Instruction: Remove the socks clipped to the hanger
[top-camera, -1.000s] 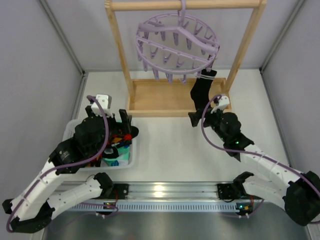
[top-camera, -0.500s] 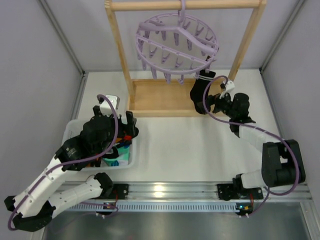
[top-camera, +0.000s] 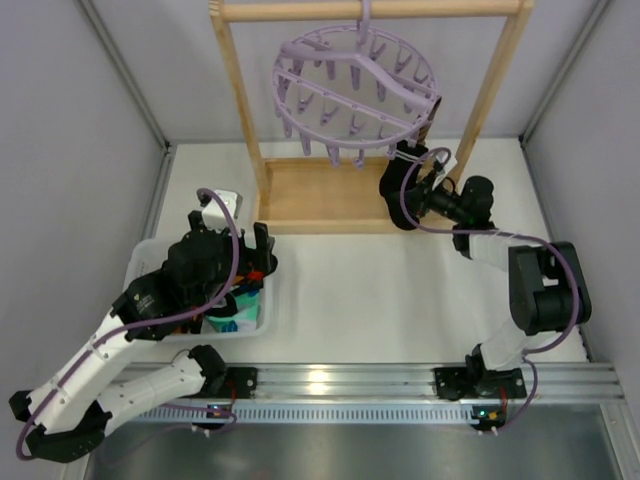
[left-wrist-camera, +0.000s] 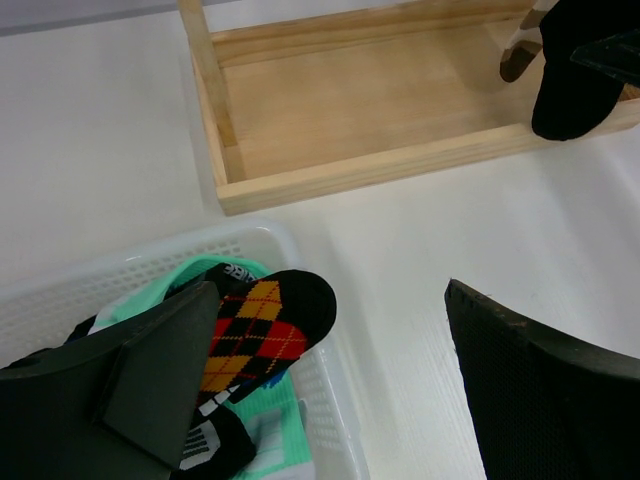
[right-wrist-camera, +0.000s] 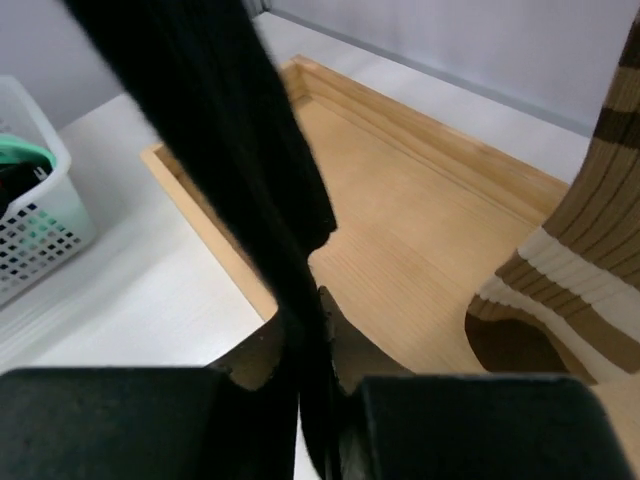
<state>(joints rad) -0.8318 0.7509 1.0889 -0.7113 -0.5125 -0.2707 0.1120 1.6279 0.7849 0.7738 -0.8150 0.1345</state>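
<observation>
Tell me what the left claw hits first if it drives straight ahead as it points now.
Likely the wooden frame or what hangs from it; the bare white table just past the basket rim lies well below. Depth is unclear from the left claw's own view.

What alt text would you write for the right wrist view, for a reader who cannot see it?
The right gripper is shut on a hanging black sock. Beyond it are a wooden tray, a brown-striped sock and a white basket.

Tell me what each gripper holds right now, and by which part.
The right gripper pinches the black sock partway down its hanging length, fabric caught between the fingers. The left gripper is open and holds nothing.
</observation>
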